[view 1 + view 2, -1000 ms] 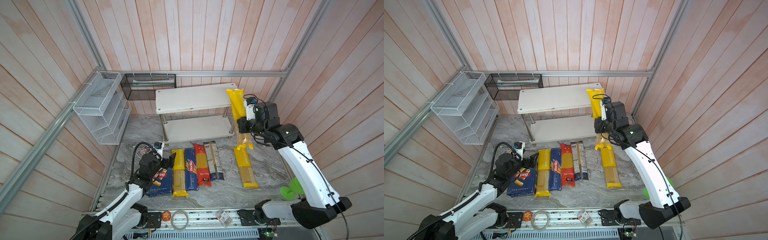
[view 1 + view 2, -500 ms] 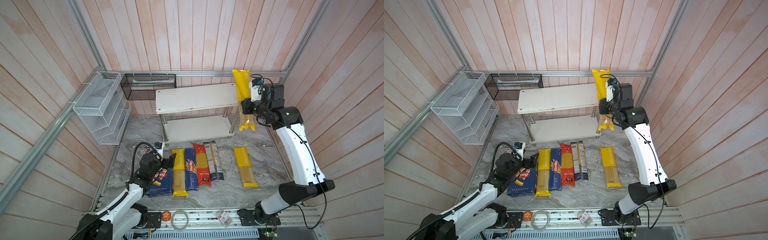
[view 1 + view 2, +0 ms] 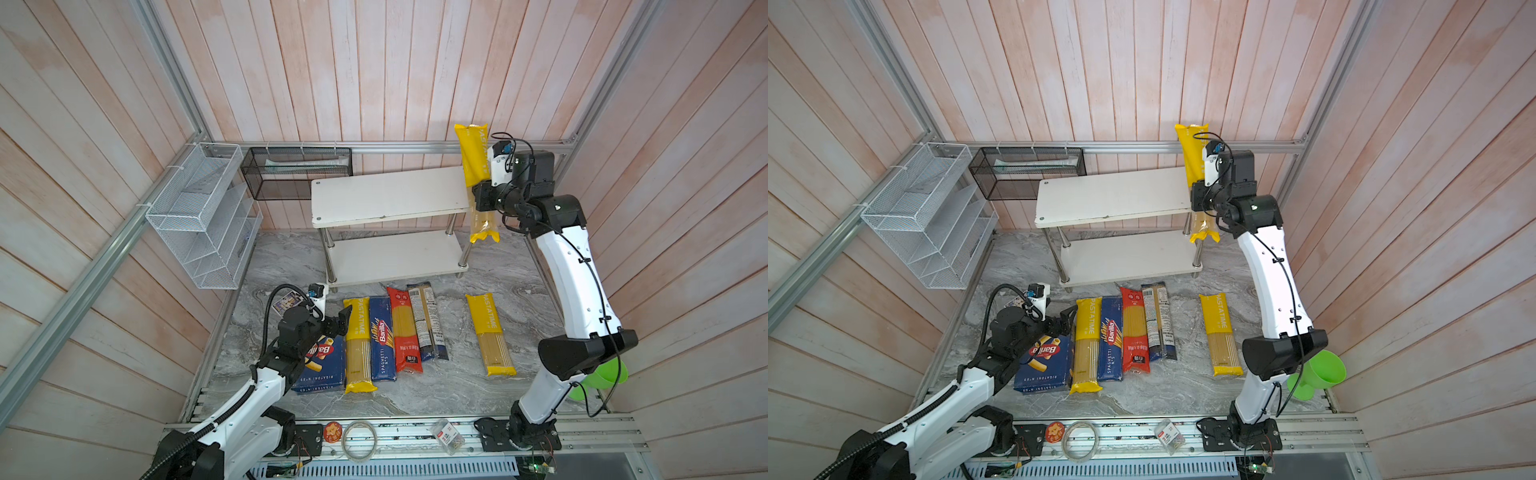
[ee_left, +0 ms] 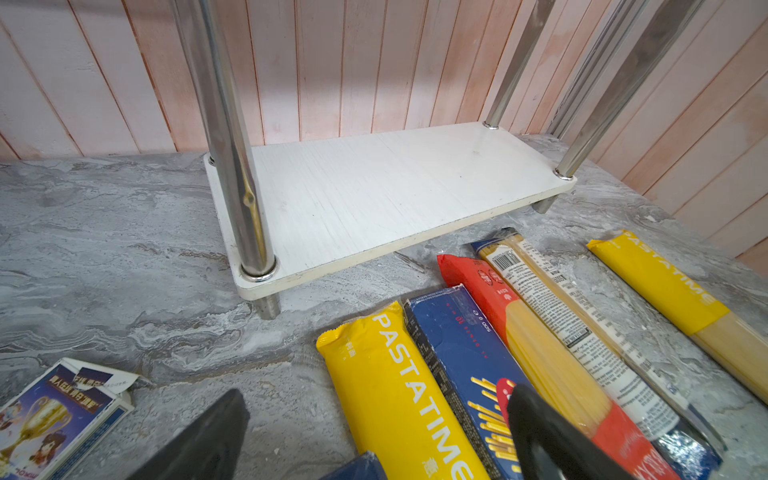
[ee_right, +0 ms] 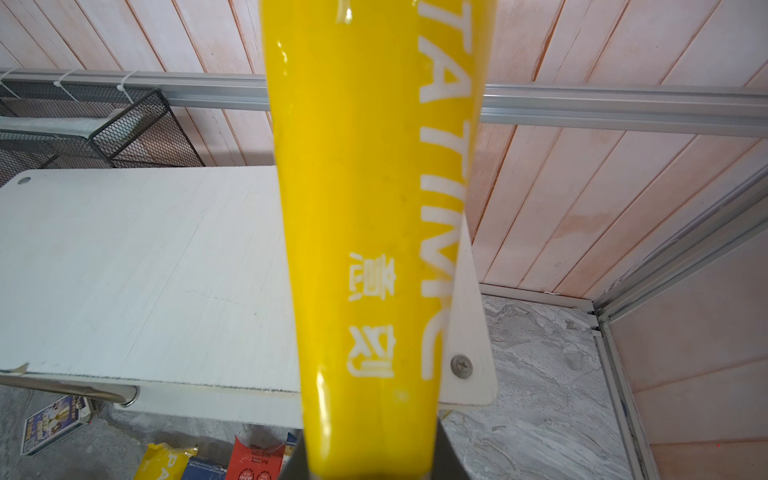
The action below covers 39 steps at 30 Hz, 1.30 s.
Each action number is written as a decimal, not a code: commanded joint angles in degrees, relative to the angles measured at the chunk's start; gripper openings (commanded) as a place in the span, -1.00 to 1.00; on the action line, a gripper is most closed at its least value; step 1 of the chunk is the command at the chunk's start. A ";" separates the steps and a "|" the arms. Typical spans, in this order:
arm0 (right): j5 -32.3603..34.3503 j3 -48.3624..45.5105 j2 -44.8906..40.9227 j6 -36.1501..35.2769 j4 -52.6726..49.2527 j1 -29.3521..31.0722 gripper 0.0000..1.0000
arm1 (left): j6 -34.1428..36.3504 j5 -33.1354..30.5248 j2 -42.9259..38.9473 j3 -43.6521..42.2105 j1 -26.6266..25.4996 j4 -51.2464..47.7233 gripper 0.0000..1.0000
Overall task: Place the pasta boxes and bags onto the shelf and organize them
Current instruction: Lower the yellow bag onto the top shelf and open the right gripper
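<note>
The right gripper [image 3: 482, 198] is clamped on the middle of a yellow bag [image 3: 471, 160]. The bag stands nearly upright at the right end of the shelf [image 3: 395, 255], right of centre in both top views. Its upper half rises above the top board [image 3: 386, 195] and its lower end hangs past the board's edge, clear of the floor.

To do this step well, I judge, the wrist should roll until the bag lies level and parallel to the board's long edge. It should then travel left until the whole length is over the board, lower until the bag rests, and only then let go. Released here, the bag would likely fall beside the shelf.

The right arm reaches high, its forearm climbing steeply from the elbow at lower right and its wrist bent toward the shelf. The left arm lies low at lower left, with the left gripper [image 3: 340, 323] open and empty by the rigatoni box [image 3: 322, 365].
</note>
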 commanded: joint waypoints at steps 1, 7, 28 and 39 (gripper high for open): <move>0.26 4.41 -0.06 -1.43 7.52 -0.51 -0.88 | 0.45 1.13 -0.34 -0.29 -0.15 0.80 0.99; -0.17 6.57 3.29 -2.09 7.64 -0.88 -0.88 | 0.33 0.86 -0.30 -0.30 -0.18 0.71 0.99; -0.62 11.67 10.95 0.91 10.65 -1.54 -0.76 | 0.24 0.58 -0.75 -0.41 -0.18 0.79 0.99; -0.25 14.39 13.99 1.79 10.85 -1.65 -0.59 | 0.24 0.63 -1.02 -0.65 -0.18 0.80 0.99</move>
